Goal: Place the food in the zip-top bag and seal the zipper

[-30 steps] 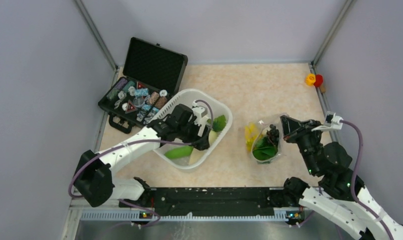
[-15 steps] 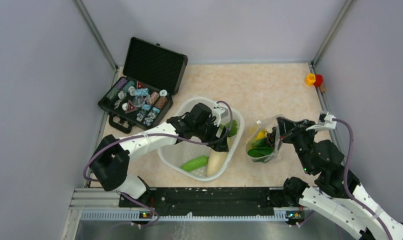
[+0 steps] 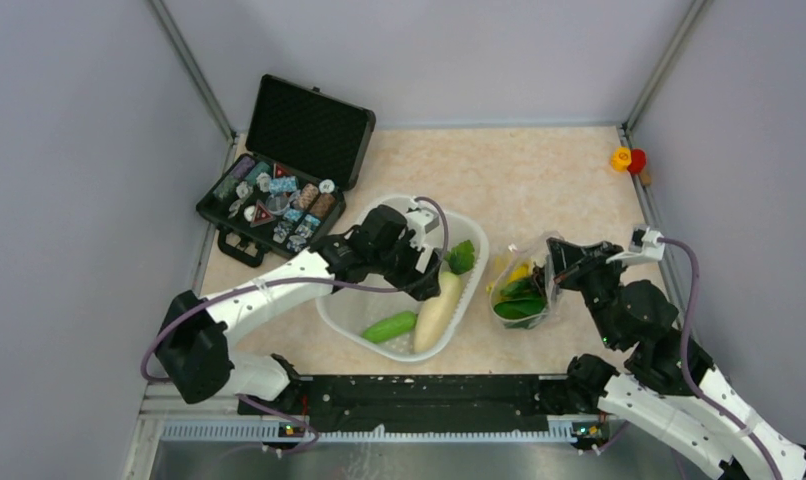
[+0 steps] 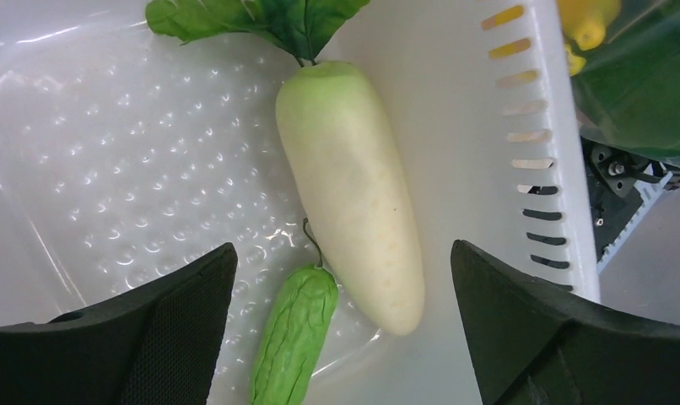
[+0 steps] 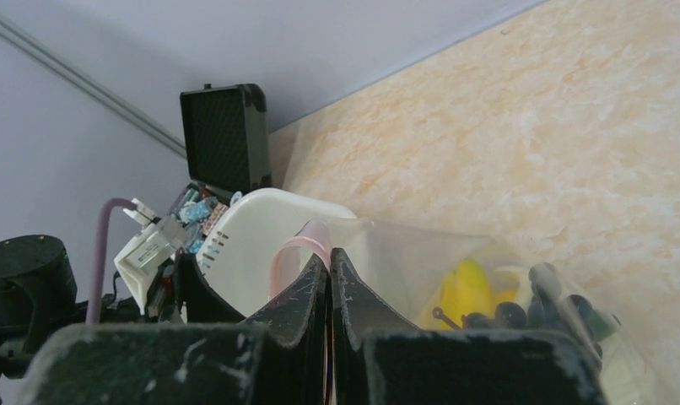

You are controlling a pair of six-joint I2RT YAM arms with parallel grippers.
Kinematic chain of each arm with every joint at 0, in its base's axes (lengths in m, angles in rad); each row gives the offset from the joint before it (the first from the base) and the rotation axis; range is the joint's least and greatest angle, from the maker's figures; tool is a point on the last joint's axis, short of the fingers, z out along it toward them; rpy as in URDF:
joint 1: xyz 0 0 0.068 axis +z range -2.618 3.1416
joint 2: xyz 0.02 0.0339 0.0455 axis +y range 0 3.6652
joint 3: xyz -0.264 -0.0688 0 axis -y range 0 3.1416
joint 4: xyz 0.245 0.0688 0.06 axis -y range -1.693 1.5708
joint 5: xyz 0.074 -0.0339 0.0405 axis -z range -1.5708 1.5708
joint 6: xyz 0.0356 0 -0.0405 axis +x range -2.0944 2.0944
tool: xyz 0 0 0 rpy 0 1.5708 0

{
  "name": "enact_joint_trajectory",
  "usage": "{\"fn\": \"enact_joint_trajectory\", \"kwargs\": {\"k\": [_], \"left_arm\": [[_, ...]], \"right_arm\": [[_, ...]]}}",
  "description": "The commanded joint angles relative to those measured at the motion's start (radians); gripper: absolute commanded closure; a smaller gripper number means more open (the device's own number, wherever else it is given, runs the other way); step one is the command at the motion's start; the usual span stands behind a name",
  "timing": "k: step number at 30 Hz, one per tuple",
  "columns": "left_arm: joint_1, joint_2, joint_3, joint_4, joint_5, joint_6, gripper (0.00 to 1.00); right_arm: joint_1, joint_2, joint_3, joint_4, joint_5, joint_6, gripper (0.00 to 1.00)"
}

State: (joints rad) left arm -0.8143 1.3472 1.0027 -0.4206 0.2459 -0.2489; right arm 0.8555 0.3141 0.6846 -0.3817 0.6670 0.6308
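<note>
A long white radish (image 4: 353,194) with green leaves and a green cucumber (image 4: 294,337) lie in the white tub (image 3: 351,318). Over them hangs my left gripper (image 4: 343,253), open and holding nothing; the top view shows the left gripper (image 3: 426,275) inside the tub. To the tub's right is the clear zip-top bag (image 3: 539,318) with yellow pepper (image 3: 520,272), green bok choy (image 3: 519,306) and dark grapes (image 5: 522,314) inside. My right gripper (image 5: 330,257) is shut on the pinkish zipper (image 5: 290,253) at the bag's mouth and holds that edge up.
An open black case (image 3: 279,195) full of small trinkets stands at the back left, close to the tub. A small red and yellow object (image 3: 627,158) lies in the far right corner. Grey walls close in the table on three sides.
The tub has slid right, toward the bag. The radish and cucumber have shifted in it. My left gripper has moved slightly right. The right gripper has carried the bag's mouth slightly down.
</note>
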Motion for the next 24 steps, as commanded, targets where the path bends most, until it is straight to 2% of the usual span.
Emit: {"fn": "enact_joint_trajectory", "kwargs": {"k": [1,11,14,19,24], "left_arm": [[0.003,0.064,-0.002,0.016,0.007,0.0,0.05],[0.004,0.284,0.019,0.165,0.026,-0.118,0.13],[0.005,0.297,0.007,0.168,-0.021,-0.125,0.23],[0.047,0.317,-0.017,0.144,-0.16,-0.146,0.48],[0.119,0.268,-0.078,0.152,-0.234,-0.158,0.54]], "right_arm": [[0.007,-0.007,-0.017,0.044,-0.012,0.031,1.0],[0.007,-0.001,-0.014,0.037,-0.036,0.052,1.0],[0.008,-0.001,-0.014,0.028,-0.037,0.06,1.0],[0.007,0.0,-0.016,0.026,-0.036,0.066,1.0],[0.007,0.0,-0.016,0.026,-0.038,0.069,1.0]]}}
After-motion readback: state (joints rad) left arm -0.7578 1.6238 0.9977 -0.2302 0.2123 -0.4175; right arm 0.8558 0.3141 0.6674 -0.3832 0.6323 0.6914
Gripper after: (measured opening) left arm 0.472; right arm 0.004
